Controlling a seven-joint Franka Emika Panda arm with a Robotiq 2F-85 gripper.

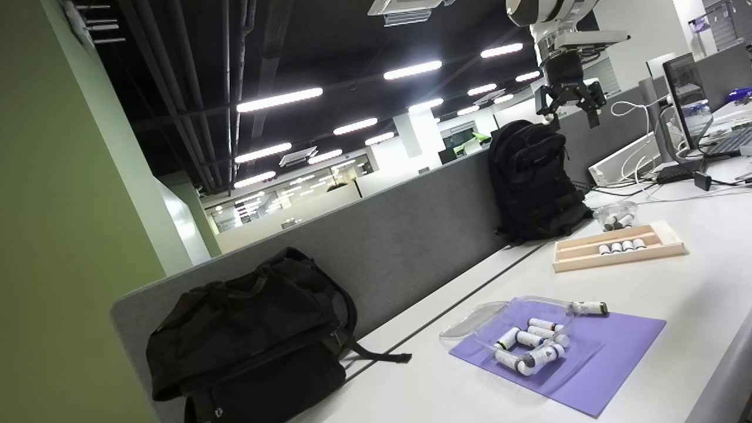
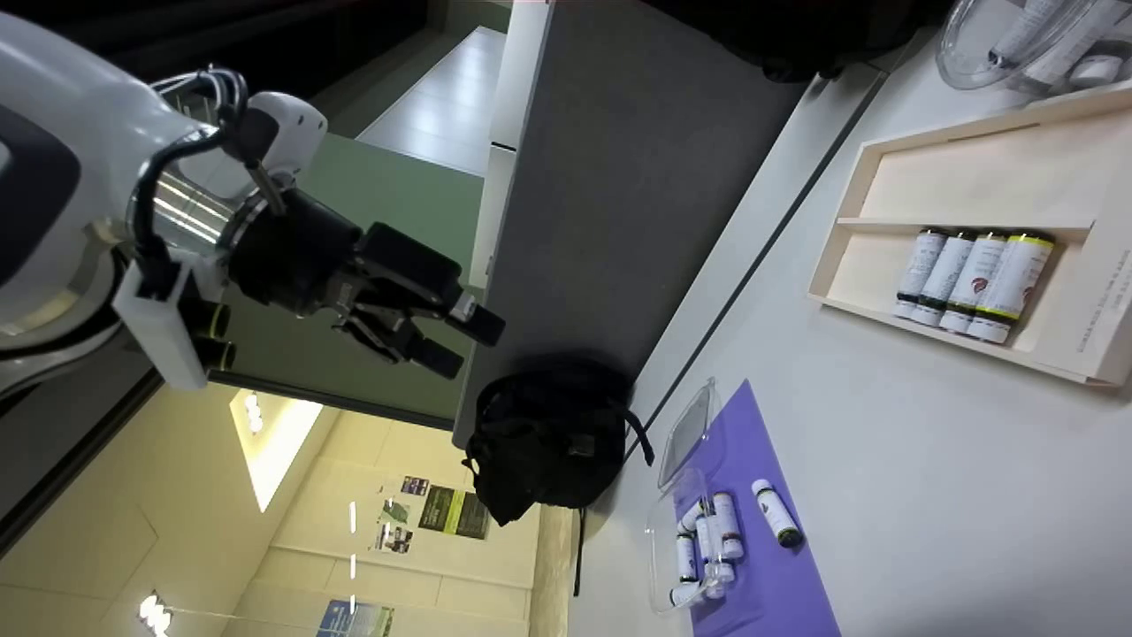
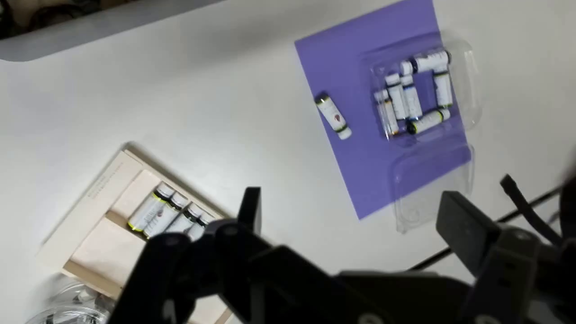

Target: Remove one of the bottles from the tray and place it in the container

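Four small white bottles (image 2: pixel 973 283) are found side by side in one compartment of the wooden tray (image 1: pixel 623 259), which in an exterior view is placed far and to the right. None of these bottles is gripped. The tool (image 2: pixel 464 343) is seen in the air, well apart from the tray, with its fingers (image 3: pixel 465 231) spread wide and nothing between them. It can be judged that the picking step is in hand, but the grasp is not yet made. For the next move, the tool should be brought down over the tray and turned, so that only one bottle is enclosed. Because the bottles seem to touch one another, an end one would probably be taken more easily.

About the containers: a clear box (image 3: pixel 424 85) is set on the purple sheet (image 3: pixel 355 180), to the right in the wrist view; six bottles (image 3: pixel 398 102) can be counted in it, and its lid (image 3: pixel 432 180) is opened to the side. One loose bottle (image 3: pixel 333 116) is lying outside it, on the same sheet. A rounded clear container (image 1: pixel 617 207) is standing just beyond the tray in an exterior view; some bottles (image 1: pixel 625 221) are inside, but their number cannot be told. Which container is meant by the task is not certain.
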